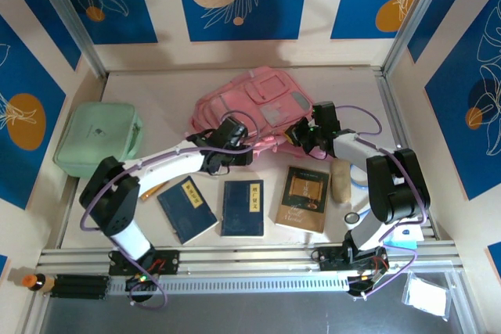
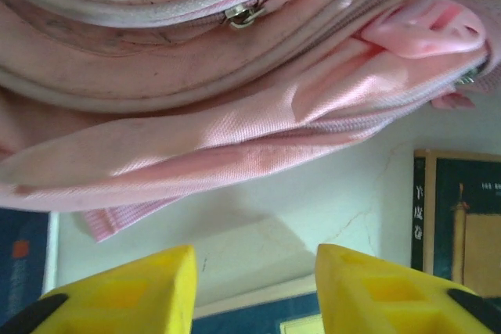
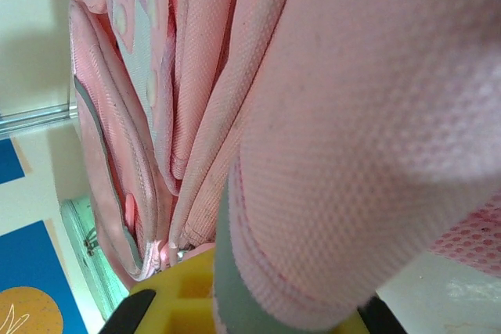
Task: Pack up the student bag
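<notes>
- The student bag (image 1: 250, 103) lies flat at the middle back of the table (image 1: 156, 87), with its zipped edge turned toward the arms.
- A zipper pull (image 2: 243, 15) is seen on the bag's near seam, closed, so the step in hand is judged to be opening the bag.
- The right gripper (image 1: 301, 132) is closed on a fold of the bag's pink fabric at its right near corner. That hold should be kept taut and lifted slightly, so that the seam is stretched rather than bunched.
- The left gripper (image 2: 254, 271) is held just short of the bag's lower flap, fingers apart and nothing between them. The pull should be approached squarely and pinched at its tab, not at the loose cloth beside it.
- The pull should be drawn along the seam, away from the clamped corner.
- A blue book (image 1: 186, 209), a second blue book (image 1: 243, 207) and a brown book (image 1: 304, 197) lie nearer the arms, and a mint-green case (image 1: 98, 140) lies at the left; these are best left undisturbed until the mouth gapes.
</notes>
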Robot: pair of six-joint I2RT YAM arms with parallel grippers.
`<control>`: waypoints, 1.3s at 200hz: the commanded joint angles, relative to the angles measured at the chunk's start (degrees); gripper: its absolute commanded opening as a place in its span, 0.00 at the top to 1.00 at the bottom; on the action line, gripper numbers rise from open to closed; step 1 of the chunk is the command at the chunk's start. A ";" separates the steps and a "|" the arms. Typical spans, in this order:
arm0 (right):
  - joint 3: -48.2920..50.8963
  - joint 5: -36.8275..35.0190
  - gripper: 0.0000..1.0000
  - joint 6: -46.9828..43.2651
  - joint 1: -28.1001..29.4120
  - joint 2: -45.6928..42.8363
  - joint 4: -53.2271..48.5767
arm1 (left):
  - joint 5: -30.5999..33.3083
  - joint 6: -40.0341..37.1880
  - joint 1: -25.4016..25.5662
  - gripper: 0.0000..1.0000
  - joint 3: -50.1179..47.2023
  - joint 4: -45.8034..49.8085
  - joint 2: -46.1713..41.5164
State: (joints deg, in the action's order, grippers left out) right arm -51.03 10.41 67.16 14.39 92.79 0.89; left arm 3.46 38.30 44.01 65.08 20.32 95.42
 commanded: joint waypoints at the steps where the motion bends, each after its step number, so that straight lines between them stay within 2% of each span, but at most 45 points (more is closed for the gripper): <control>1: -1.75 1.66 1.00 0.09 0.94 -2.66 -0.36 | 2.60 -0.60 -0.01 0.61 2.89 -2.89 4.37; 28: -0.53 1.52 1.00 0.05 1.03 -4.08 -1.24 | 6.87 -5.98 -1.01 0.63 8.23 -3.37 9.91; 63: 1.02 1.81 1.00 0.56 1.41 -5.08 -0.88 | 7.88 -8.45 -4.07 0.62 16.20 -0.58 16.38; 93: 1.79 2.94 1.00 2.71 1.88 -4.25 2.02 | 10.29 -9.45 -4.55 0.52 16.68 -0.26 14.64; 120: 2.07 2.28 1.00 6.73 2.85 -3.53 4.80 | 10.50 -6.14 -4.35 0.47 12.69 1.26 9.73; 144: 2.07 1.15 1.00 10.78 3.75 -2.38 6.90 | 8.61 -2.22 -2.45 0.46 6.66 0.32 4.47; 179: 1.29 0.92 1.00 12.21 4.33 -1.06 7.47 | 7.83 1.36 3.45 0.46 2.15 -2.93 0.66; 209: 1.30 1.26 1.00 12.66 4.33 -0.86 7.30 | 7.28 0.40 6.90 0.49 4.13 -5.66 3.44; 243: 0.81 1.39 1.00 12.71 4.36 -1.37 6.28 | 7.17 -0.43 7.41 0.60 8.37 -5.71 8.93; 260: 0.49 1.42 1.00 12.53 4.33 -1.78 5.87 | 7.61 -0.94 7.41 0.61 9.07 -7.39 10.49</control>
State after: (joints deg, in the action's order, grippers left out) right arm -48.95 7.70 78.67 18.04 92.07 5.15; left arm 10.79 38.06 51.62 72.07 15.16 103.39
